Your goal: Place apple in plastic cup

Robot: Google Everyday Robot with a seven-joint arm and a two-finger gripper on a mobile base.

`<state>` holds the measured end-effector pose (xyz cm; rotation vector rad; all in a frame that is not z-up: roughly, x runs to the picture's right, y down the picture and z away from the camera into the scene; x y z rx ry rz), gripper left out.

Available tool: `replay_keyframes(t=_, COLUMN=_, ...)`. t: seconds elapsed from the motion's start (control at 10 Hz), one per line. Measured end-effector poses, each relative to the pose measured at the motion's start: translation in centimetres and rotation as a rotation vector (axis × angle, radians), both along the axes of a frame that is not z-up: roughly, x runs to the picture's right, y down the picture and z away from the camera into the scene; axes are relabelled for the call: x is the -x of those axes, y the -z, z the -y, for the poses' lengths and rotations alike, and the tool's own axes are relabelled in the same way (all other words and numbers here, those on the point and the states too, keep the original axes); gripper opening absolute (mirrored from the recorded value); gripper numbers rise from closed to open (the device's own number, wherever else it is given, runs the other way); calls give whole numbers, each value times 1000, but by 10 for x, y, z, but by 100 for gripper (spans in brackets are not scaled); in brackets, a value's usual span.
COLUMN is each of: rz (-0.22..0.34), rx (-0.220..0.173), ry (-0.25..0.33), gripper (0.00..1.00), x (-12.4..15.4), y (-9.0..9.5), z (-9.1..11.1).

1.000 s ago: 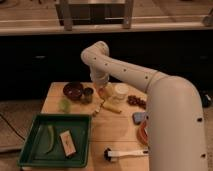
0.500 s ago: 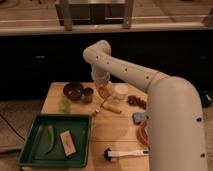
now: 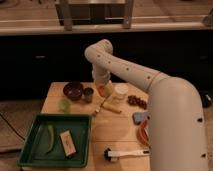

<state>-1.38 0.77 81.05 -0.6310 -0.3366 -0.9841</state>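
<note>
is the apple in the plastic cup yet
Out: the apple is at the pincer, between grey cup and white container; plastic cup stands apart.

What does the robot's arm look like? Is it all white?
Yes, mostly! The arm is creamy white, fat and round like a bendy tube, with little dark dots along it. It gets thicker toward the big rounded base. No cables show. Its gripper hangs between the small dark cup and the white container.
</note>
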Motion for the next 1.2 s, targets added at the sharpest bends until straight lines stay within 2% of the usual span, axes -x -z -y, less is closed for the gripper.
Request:
replay_keyframes(t=0.2, rz=47, rx=-14, ry=59, gripper=2, x=23, y=8, z=-1)
replay_keyframes(t=0.4, rz=78, rx=-21, ry=103, gripper=2, x=36, y=13, z=-2)
replay_keyframes(t=0.8, rz=166, rx=-26, ry=197, gripper=2, x=65, y=19, z=-4)
replay_keyframes(t=1.2, rz=248, rx=-22, ry=290, gripper=2, x=107, y=25, z=-6)
